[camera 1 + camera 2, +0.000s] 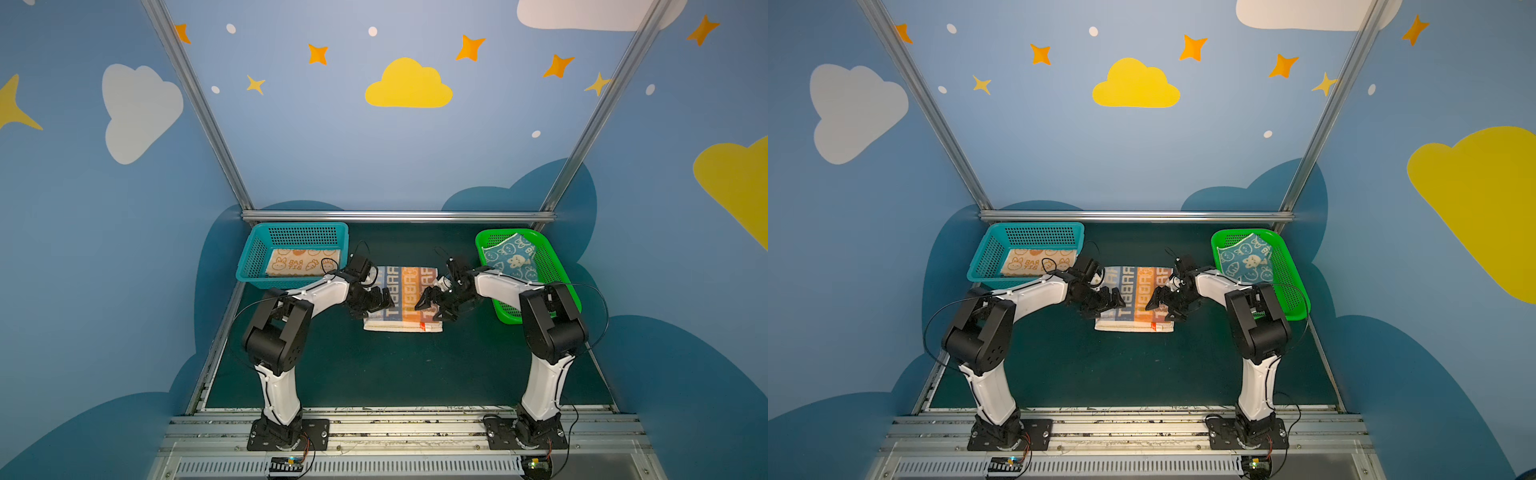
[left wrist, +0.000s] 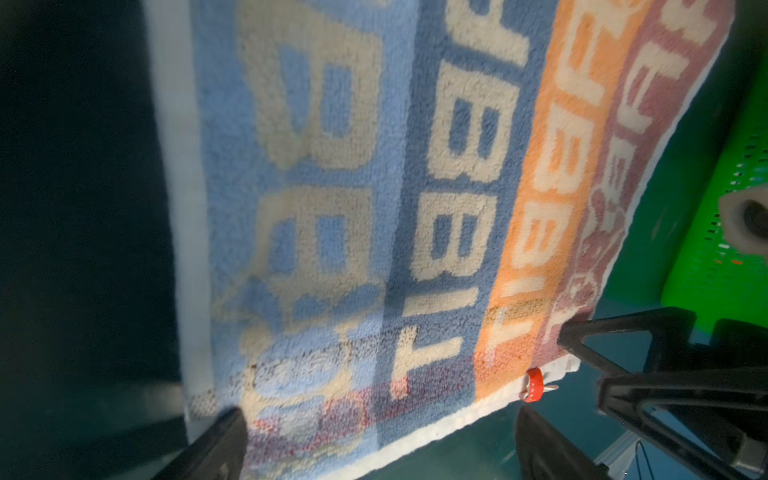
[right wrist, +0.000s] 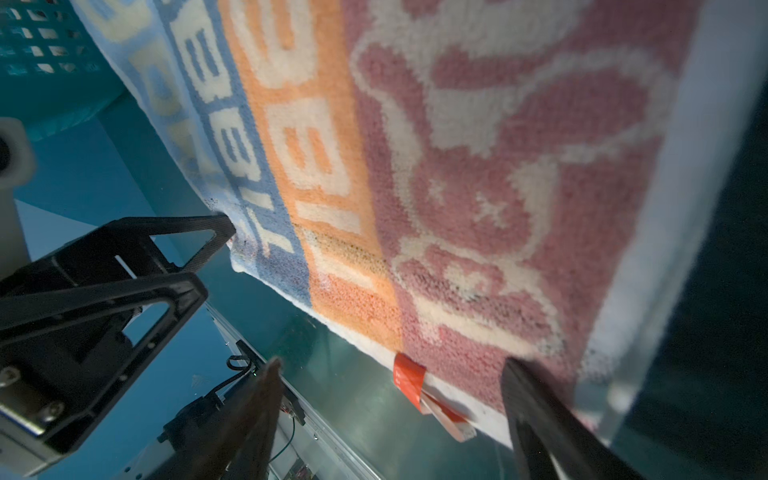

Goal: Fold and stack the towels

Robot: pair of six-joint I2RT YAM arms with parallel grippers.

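Striped towel [image 1: 409, 291] flat on counter [image 1: 395, 365]. Left gripper [image 1: 380, 303] and right gripper [image 1: 430, 311] over its side edges, fingers of both spread apart, holding nothing.

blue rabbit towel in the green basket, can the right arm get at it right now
Probably yes. The blue towel lies uncovered in the open-topped green basket beside the right arm. The right gripper, open over the striped towel, holds nothing, so it need only swing back.
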